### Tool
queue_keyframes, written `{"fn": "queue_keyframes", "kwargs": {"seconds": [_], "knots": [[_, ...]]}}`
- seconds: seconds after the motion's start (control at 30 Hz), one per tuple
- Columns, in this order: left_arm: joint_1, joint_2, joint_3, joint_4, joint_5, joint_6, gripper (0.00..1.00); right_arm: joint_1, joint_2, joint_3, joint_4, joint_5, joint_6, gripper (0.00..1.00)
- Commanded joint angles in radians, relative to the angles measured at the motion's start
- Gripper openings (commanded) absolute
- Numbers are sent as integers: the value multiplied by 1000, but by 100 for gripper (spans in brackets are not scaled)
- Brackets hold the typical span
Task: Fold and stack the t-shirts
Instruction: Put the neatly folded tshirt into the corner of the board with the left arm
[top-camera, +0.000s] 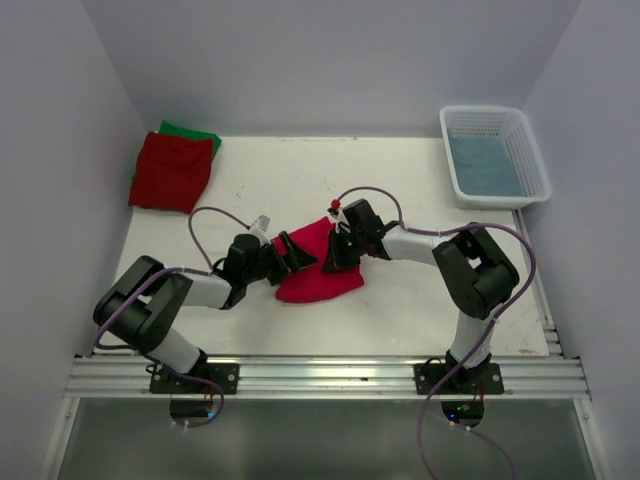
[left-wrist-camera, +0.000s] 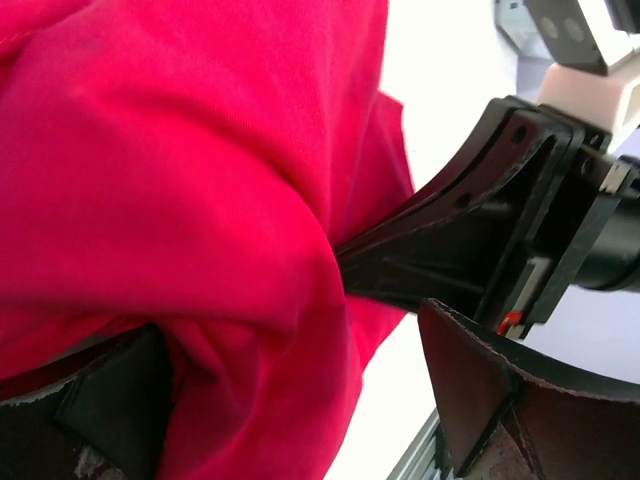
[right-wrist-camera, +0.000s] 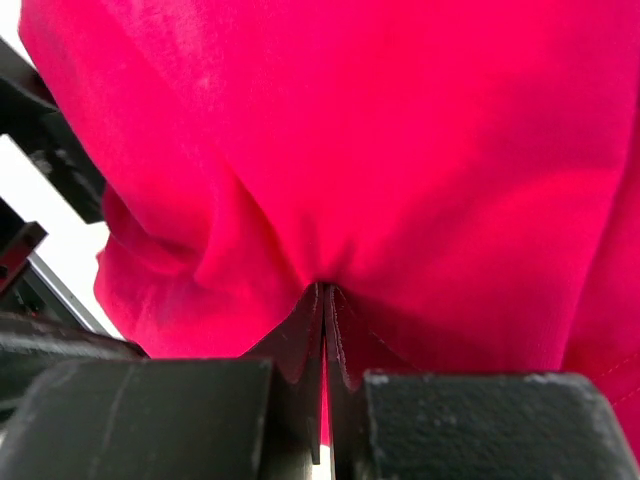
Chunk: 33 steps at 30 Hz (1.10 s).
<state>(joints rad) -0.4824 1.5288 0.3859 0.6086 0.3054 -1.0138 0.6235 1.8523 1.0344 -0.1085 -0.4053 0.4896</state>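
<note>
The bright crimson-pink t-shirt (top-camera: 322, 268) lies bunched at the table's middle and fills both wrist views (left-wrist-camera: 180, 170) (right-wrist-camera: 400, 130). My right gripper (top-camera: 336, 250) is shut on a pinched fold of its right edge (right-wrist-camera: 325, 292). My left gripper (top-camera: 292, 252) is at the shirt's left edge with its jaws spread wide; cloth lies between them and drapes over one finger (left-wrist-camera: 100, 400), and the gripper (left-wrist-camera: 290, 335) is not closed on it. The darker red t-shirt (top-camera: 170, 170) lies folded at the back left on top of the green t-shirt (top-camera: 197, 135).
A white latticed basket (top-camera: 527, 150) stands at the back right with a blue cloth (top-camera: 482, 165) inside. The two grippers are close together over the shirt; the right gripper's fingers (left-wrist-camera: 450, 230) show in the left wrist view. A metal rail (top-camera: 330, 375) runs along the near edge.
</note>
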Motion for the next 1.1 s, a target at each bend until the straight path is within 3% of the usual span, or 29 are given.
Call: {"fn": "queue_keyframes", "kwargs": {"seconds": [0.0, 0.07, 0.17, 0.27, 0.5, 0.63, 0.67, 0.7, 0.8, 0.87, 1.07], "knots": [[-38, 126, -6, -90, -69, -3, 100, 8, -18, -22, 1, 29, -9, 0], [-41, 177, 8, -58, -60, -2, 97, 8, -25, -20, -3, 26, -14, 0], [-41, 231, 28, -3, -25, -2, 72, 7, -44, -25, -7, 29, -19, 0], [-41, 257, 37, 28, -15, -6, 1, 7, -61, -28, -10, 26, -22, 0], [-41, 177, 18, 65, -25, 29, 0, 7, -114, -27, -31, 22, -32, 0], [-41, 26, 33, -36, -45, 72, 0, 8, -209, -22, -49, -7, -52, 0], [-41, -10, 51, -67, -52, 83, 0, 8, -235, -17, -74, -10, -62, 5], [-39, -89, 63, -143, -64, 110, 0, 7, -269, -13, -94, 2, -71, 29], [-35, -243, 142, -303, -150, 171, 0, 5, -415, 6, -177, 40, -109, 57], [-19, -298, 194, -352, -195, 187, 0, 7, -512, 13, -239, 106, -137, 60], [180, -348, 310, -428, -173, 236, 0, 4, -646, 41, -391, 206, -195, 63]]}}
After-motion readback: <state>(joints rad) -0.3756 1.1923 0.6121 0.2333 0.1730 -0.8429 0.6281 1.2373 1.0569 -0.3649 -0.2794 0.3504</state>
